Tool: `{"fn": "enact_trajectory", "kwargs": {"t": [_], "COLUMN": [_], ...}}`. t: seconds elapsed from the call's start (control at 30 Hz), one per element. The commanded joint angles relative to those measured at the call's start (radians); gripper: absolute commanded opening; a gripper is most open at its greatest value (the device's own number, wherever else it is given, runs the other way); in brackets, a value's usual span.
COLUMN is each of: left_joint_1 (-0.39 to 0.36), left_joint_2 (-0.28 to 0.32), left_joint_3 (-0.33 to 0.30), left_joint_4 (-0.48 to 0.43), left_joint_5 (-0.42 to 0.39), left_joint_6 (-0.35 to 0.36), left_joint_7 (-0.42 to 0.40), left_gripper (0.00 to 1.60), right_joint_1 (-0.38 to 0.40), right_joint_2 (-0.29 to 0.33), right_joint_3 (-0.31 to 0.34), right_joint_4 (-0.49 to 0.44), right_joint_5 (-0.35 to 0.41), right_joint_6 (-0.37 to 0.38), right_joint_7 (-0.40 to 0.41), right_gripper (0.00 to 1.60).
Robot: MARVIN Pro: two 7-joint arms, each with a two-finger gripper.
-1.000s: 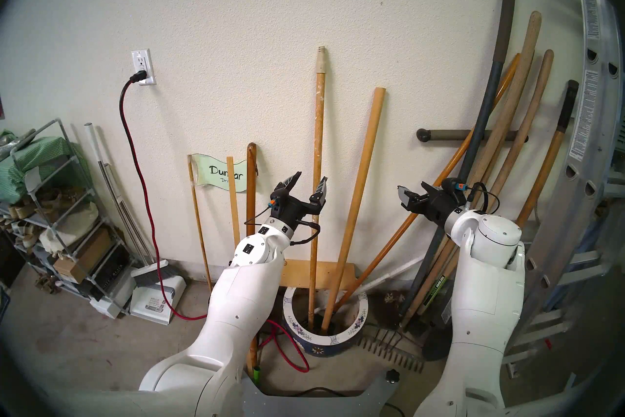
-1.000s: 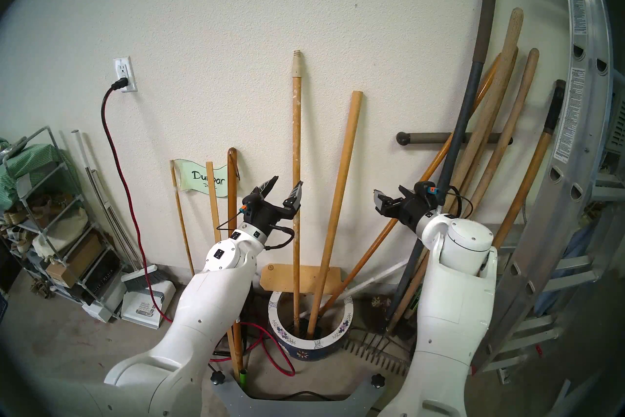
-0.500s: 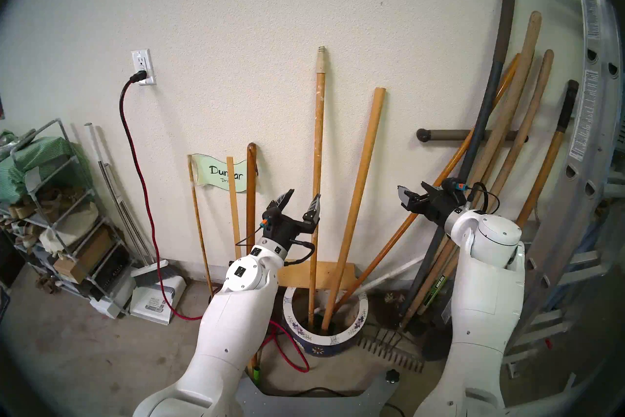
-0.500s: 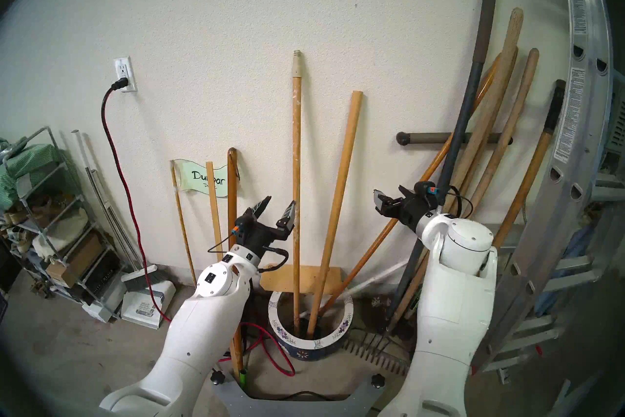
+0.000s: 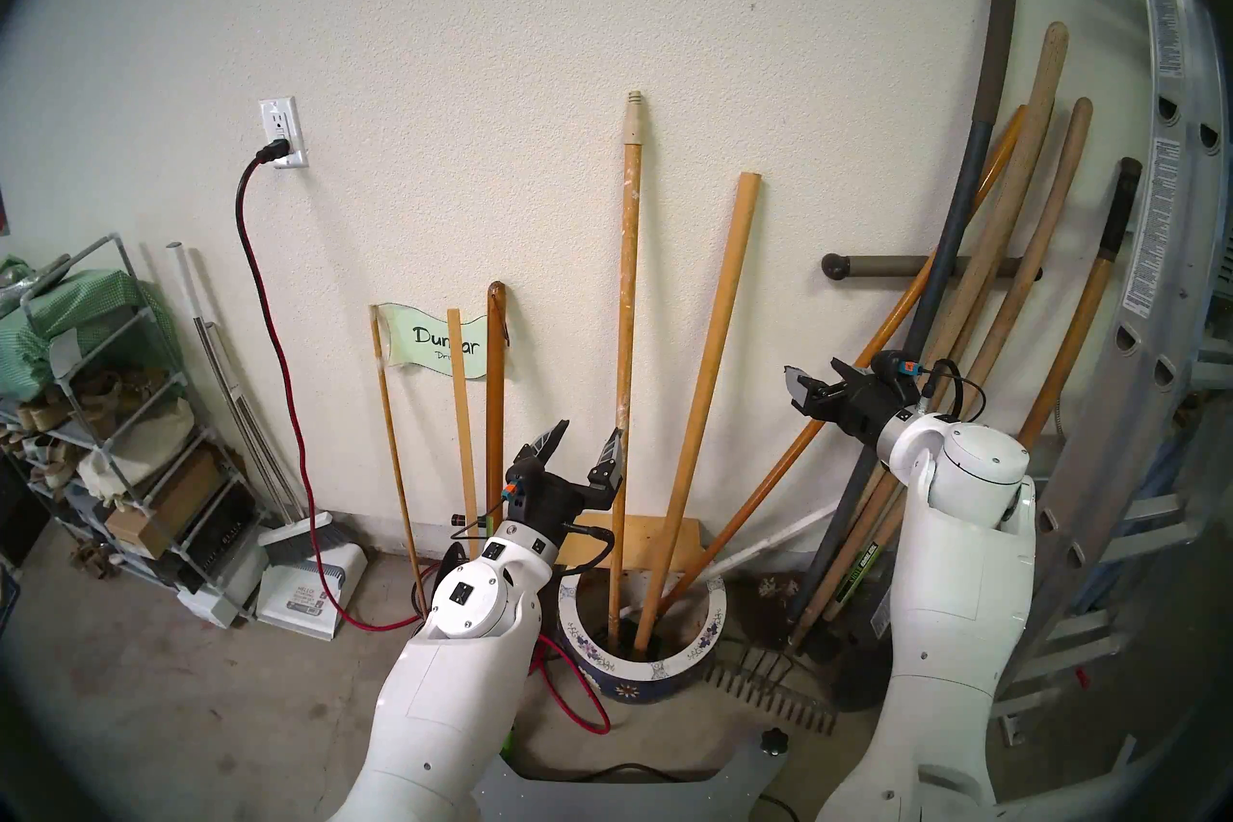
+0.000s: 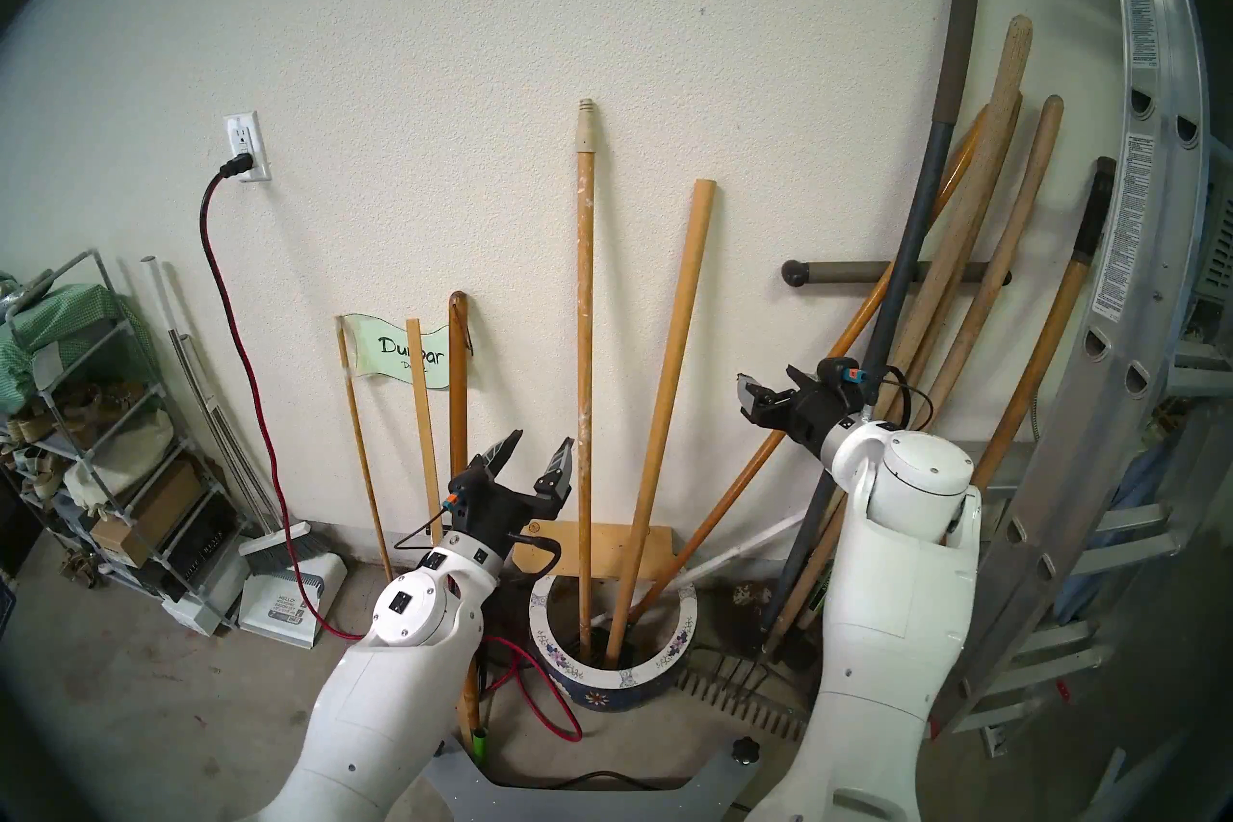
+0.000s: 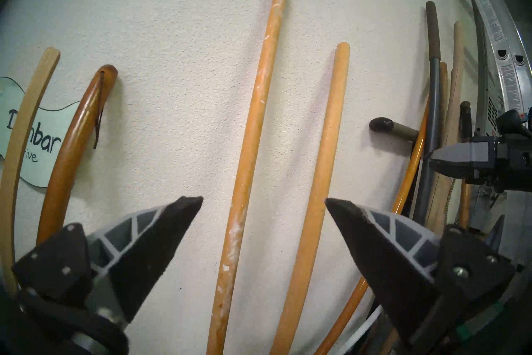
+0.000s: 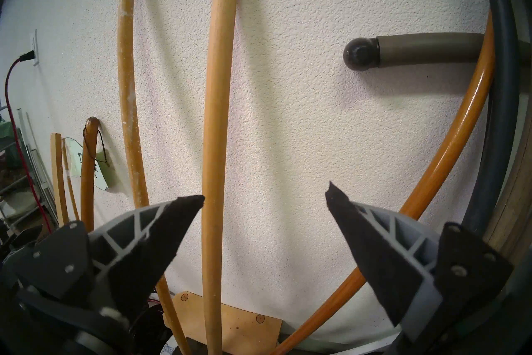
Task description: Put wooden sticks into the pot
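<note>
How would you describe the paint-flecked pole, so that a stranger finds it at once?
Find the blue pot by the wall. Two yellow poles stand in it. Take the taller, nearly upright one: white flecks and a beige threaded tip, where the plain pole ends flat.

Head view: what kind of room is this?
Most likely a home garage or storage corner. Long-handled garden tools lean against the textured wall beside an aluminium ladder, a rake head lies on the bare concrete floor, and a wire shelf rack holds boxes.

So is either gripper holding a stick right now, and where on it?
No. The left gripper and right gripper are both open and empty; both sticks stand in the pot.
</note>
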Motion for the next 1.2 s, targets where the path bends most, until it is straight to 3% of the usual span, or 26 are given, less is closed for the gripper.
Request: {"fn": "enact_trajectory", "kwargs": {"t": [0.0,0.33,0.73,0.8,0.97,1.17], "left_joint_1": [0.127,0.224,0.356,0.403,0.434,0.483], "left_joint_2": [0.009,0.030,0.067,0.081,0.106,0.148], "left_joint_3": [0.009,0.027,0.055,0.063,0.087,0.122], "left_joint_4": [-0.123,-0.266,-0.446,-0.504,-0.566,-0.673], "left_joint_5": [-0.002,0.010,0.056,0.068,0.085,0.095], "left_joint_6": [0.006,0.040,0.131,0.165,0.207,0.310], "left_joint_7": [0.039,0.127,0.274,0.319,0.401,0.515], "left_gripper": [1.60,1.60,1.60,1.60,1.60,1.60], "right_joint_1": [0.001,0.001,0.000,0.000,0.000,-0.001], "right_joint_2": [0.001,0.001,0.001,0.001,0.001,0.001], "right_joint_3": [0.000,-0.001,-0.001,-0.001,-0.001,-0.001], "right_joint_4": [-0.002,-0.002,-0.003,-0.003,-0.004,-0.004], "right_joint_5": [0.000,0.000,-0.001,-0.001,-0.001,-0.001], "right_joint_6": [0.000,0.000,0.000,0.000,0.000,0.000], "right_joint_7": [0.000,0.000,0.001,0.001,0.001,0.001], "right_gripper": [1.60,1.60,1.60,1.60,1.60,1.60]}}
